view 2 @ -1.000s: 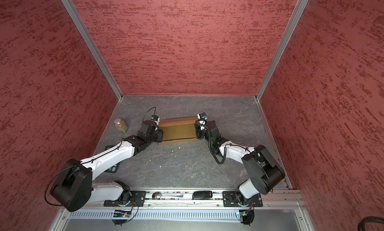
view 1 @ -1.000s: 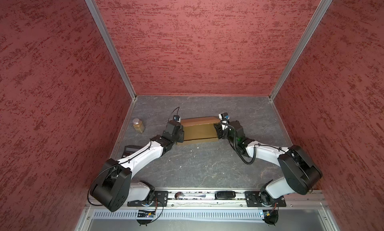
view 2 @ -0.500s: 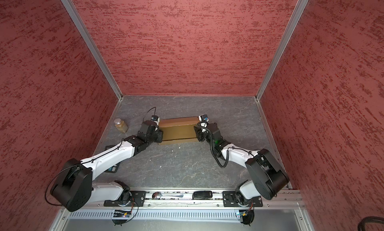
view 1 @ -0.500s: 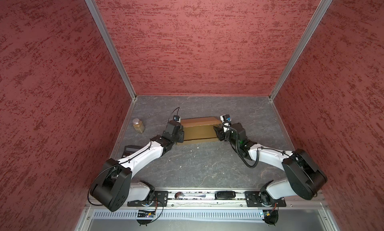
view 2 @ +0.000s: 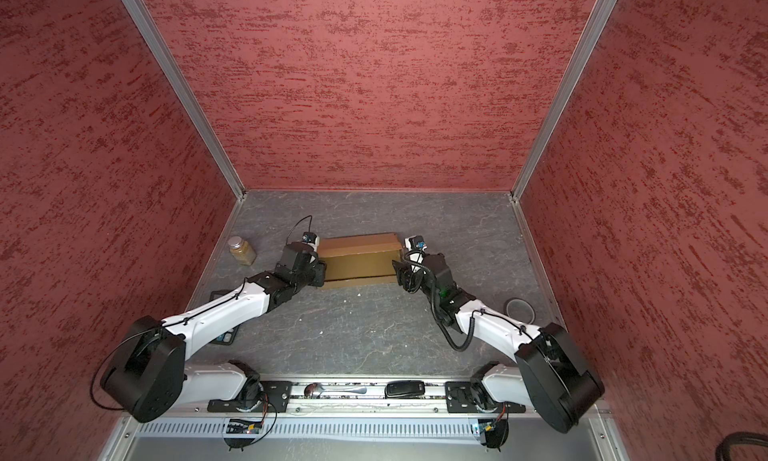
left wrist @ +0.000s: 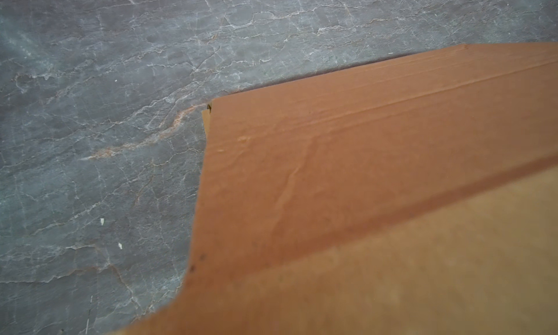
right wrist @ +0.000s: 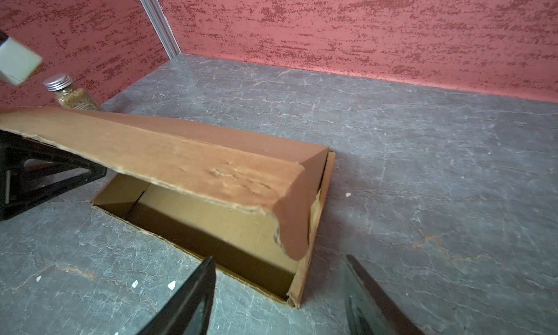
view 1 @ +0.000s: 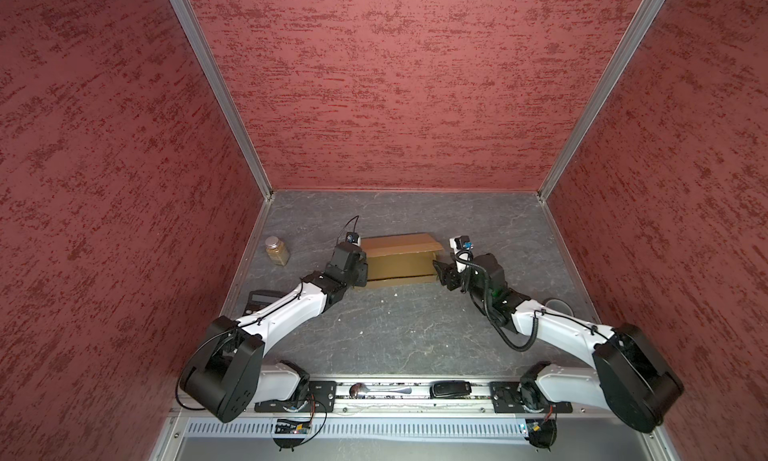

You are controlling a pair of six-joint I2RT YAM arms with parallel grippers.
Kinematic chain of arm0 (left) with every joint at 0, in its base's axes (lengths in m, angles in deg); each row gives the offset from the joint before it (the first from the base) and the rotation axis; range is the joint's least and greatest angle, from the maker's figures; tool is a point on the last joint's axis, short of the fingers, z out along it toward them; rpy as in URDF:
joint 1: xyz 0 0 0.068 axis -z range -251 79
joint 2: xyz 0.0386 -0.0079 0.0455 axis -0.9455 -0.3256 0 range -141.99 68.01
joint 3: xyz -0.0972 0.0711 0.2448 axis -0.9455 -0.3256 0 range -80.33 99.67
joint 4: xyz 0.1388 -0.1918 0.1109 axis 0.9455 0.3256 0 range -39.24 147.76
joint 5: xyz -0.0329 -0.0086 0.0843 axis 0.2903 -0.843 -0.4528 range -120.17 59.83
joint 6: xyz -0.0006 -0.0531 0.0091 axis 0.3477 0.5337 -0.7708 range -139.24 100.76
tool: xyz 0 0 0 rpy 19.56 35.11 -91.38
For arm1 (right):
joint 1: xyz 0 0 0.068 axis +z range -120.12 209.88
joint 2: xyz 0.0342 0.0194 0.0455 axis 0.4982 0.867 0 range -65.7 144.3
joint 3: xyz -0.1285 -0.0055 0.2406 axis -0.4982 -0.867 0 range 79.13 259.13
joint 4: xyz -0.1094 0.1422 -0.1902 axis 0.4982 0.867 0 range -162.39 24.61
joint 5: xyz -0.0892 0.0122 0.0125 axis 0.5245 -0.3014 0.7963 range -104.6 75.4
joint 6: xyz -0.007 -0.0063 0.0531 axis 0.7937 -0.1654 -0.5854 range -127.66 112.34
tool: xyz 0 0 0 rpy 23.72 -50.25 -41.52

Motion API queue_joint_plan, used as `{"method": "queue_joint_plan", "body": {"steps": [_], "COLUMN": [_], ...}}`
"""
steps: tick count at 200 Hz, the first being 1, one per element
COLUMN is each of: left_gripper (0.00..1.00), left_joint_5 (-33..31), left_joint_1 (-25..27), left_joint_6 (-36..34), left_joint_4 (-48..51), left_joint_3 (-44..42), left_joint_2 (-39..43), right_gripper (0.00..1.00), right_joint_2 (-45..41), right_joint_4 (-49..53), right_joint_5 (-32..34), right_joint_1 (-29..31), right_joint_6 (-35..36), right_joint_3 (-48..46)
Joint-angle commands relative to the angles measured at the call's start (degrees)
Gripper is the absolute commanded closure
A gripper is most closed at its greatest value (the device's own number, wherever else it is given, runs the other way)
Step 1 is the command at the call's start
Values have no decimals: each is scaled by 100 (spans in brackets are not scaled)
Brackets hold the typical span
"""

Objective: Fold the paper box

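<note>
The paper box [view 1: 399, 257] [view 2: 357, 259] is tan-brown cardboard and lies at the middle back of the table, its lid [right wrist: 196, 155] slanting up over the open tray. My left gripper [view 1: 360, 271] [view 2: 322, 272] is at the box's left end. One of its black fingers [right wrist: 45, 173] shows under the raised lid, and cardboard [left wrist: 362, 167] fills the left wrist view and hides its jaws. My right gripper [view 1: 440, 272] [view 2: 397, 272] [right wrist: 280, 300] stands open just off the box's right end. The box's near right corner lies ahead of its fingers, and nothing is between them.
A glass jar [view 1: 277, 251] [view 2: 242, 251] [right wrist: 71, 95] with a metal cap stands by the left wall. A calculator [view 1: 262, 301] lies under the left arm. A grey round thing [view 1: 559, 305] [view 2: 519, 309] sits near the right wall. Red walls close three sides.
My right gripper has opened wider and drawn back a little from the box's right end. The left arm has hardly moved.
</note>
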Motion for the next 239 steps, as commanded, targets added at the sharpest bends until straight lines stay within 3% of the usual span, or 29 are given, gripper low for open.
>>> {"method": "queue_joint_plan", "body": {"steps": [1,67,135,239], "left_gripper": [55,45,41,36], "left_joint_5": [8,95,220,264], "left_joint_1": [32,69,190,333], "left_joint_6": [55,187,311,540], "left_joint_4": [39,163,436,818], "left_joint_3": [-100,-232,-293,-421], "left_joint_2": [149,486,956,1615], "right_gripper": [33,30,28,26], "right_joint_2": [-351,-1157,-1280,75], "right_joint_4": [303,911,1308,1912], "right_joint_5": [-60,16,154,222], "right_joint_1": [32,35,23,-21], "right_joint_6": [-78,-10,171,288], "right_joint_3": [-24,82,683,2259]}}
